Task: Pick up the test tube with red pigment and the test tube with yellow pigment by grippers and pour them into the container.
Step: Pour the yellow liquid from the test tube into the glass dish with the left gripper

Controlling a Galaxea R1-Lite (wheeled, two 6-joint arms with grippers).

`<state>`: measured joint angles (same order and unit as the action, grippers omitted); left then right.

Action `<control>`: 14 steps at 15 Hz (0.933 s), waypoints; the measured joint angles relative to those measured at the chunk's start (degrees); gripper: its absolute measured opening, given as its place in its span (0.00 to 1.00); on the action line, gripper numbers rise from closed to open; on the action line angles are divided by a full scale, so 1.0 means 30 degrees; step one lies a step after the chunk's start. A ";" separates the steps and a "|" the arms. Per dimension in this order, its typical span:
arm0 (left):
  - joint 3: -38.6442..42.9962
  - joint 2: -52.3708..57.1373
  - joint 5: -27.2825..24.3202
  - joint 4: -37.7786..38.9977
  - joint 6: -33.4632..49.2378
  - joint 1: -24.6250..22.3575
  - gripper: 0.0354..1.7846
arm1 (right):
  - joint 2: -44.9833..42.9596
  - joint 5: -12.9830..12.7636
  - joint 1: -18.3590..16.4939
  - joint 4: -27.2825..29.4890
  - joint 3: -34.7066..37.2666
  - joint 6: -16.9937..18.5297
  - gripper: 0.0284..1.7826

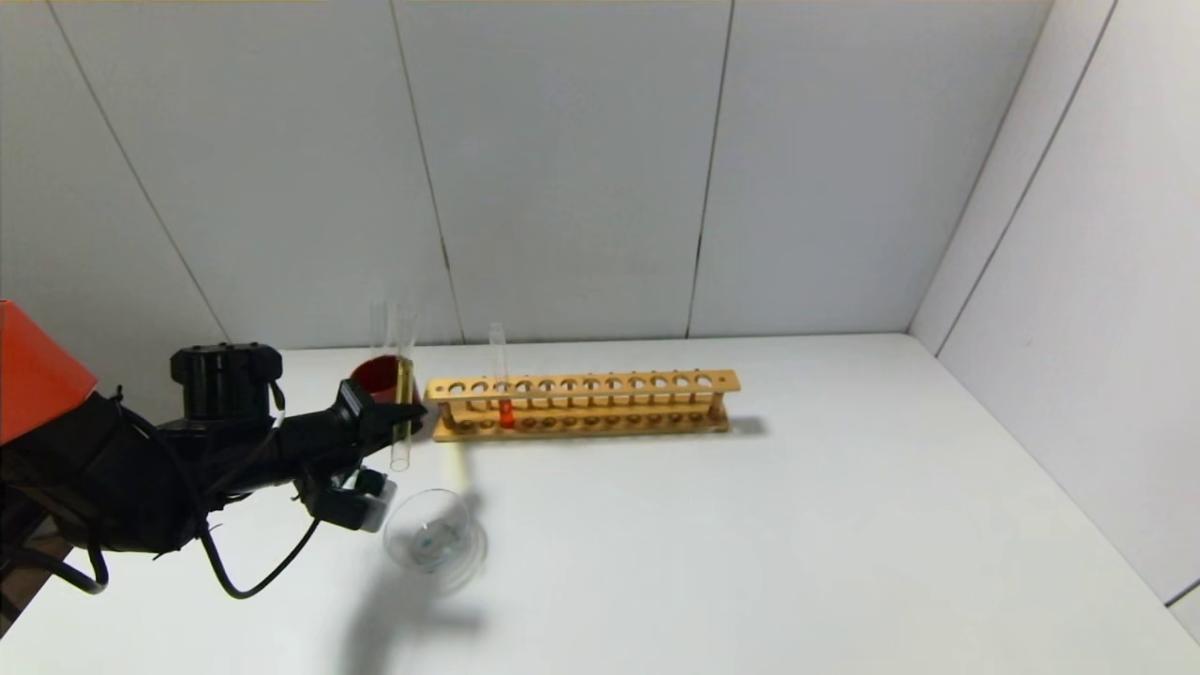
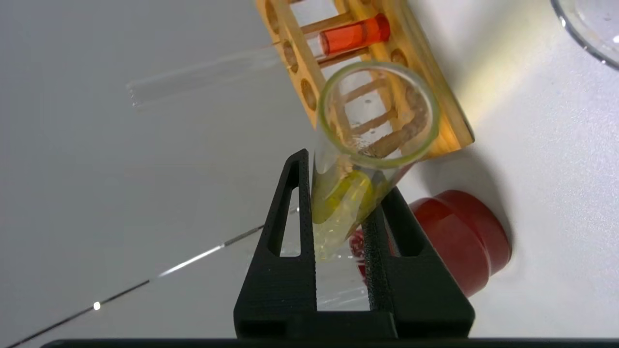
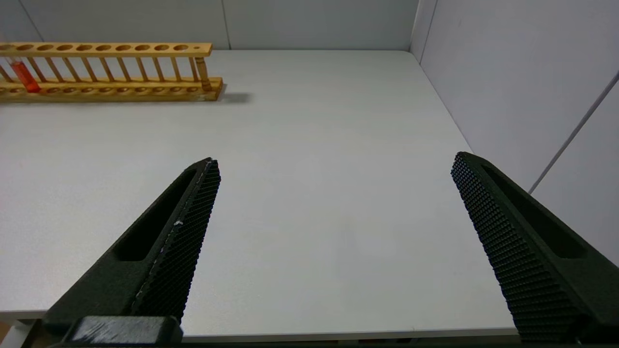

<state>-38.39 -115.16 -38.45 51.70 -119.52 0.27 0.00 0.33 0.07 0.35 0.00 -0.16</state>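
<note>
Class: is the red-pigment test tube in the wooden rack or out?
In: slender glass red-pigment tube stands upright in a wooden rack hole, ungripped.

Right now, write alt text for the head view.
The left claw holds a slender glass test tube with yellow pigment above a shallow round clear glass dish on the white table. Behind, a long wooden rack holds the red-pigment tube, beside a dark red cup.

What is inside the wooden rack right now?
The wooden rack holds only the test tube with red pigment; its other holes look empty. The left gripper holds the test tube with yellow pigment outside it.
</note>
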 joint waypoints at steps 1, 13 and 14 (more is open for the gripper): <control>-0.0211 -0.0073 0.0037 -0.0475 -0.0219 0.0122 0.17 | 0.0000 0.0000 0.0000 0.0000 0.0000 0.0000 0.98; -0.0837 -0.0329 0.0158 -0.0752 -0.1430 0.0435 0.17 | 0.0000 -0.0008 -0.0008 -0.0008 0.0000 0.0000 0.98; -0.0845 -0.0345 0.0167 -0.0752 -0.1467 0.0435 0.17 | 0.0000 0.0000 -0.0008 -0.0008 0.0000 0.0000 0.98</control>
<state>-40.92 -116.20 -37.95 49.45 -123.92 1.57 0.00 0.33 0.05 0.33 0.00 -0.16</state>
